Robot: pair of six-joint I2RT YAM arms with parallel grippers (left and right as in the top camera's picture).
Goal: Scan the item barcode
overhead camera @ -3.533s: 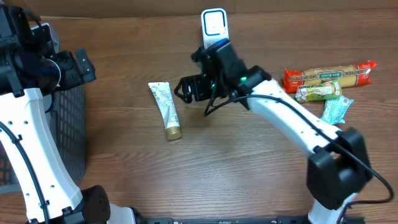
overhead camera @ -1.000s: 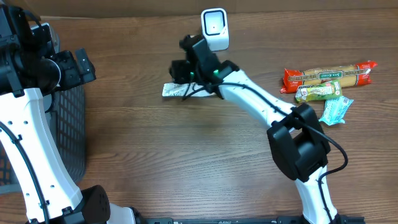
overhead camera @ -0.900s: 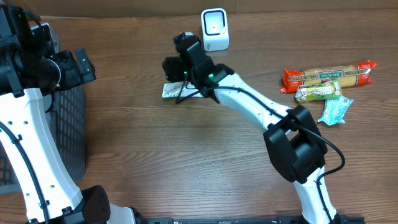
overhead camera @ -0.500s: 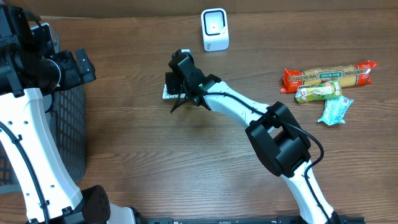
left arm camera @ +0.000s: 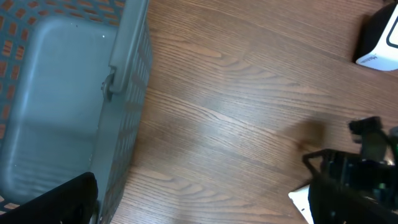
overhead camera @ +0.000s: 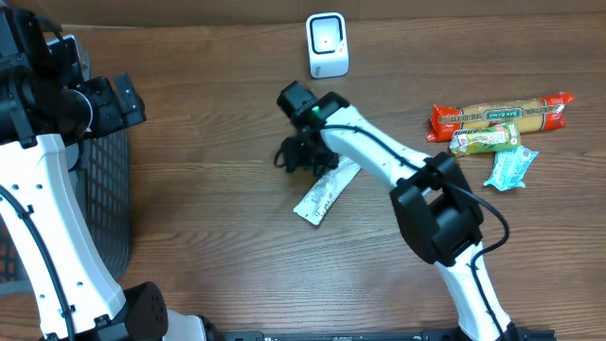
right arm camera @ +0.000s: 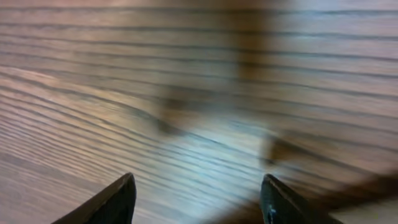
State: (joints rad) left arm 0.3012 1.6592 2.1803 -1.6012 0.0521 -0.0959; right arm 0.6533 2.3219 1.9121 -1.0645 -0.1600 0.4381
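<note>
Basket: a grey mesh basket (overhead camera: 104,218) stands at the left edge of the wooden table (overhead camera: 218,275), holding none of the goods as far as the overhead shows.
Tube: 1 white tube (overhead camera: 327,189) lies flat and slanted at centre frame, loose on the wood.
Right gripper: the right gripper (overhead camera: 301,156) hangs at the tube's upper end, jaws apart. Its wrist view shows only blurred wood between the fingers (right arm camera: 121,199).
Left gripper: the left gripper (overhead camera: 118,99) hovers above the basket, upper left, jaws wide and empty.
Snacks: 3 packets (overhead camera: 500,116) sit clustered at the right edge, well apart from the tube.
Scanner: the white scanner (overhead camera: 327,44) stands at top centre, nothing before its face.
Progress: whether a scan has registered cannot be told. The tube is in no grip.
Remaining: likely a grasp, then presenting the barcode to the scanner.
</note>
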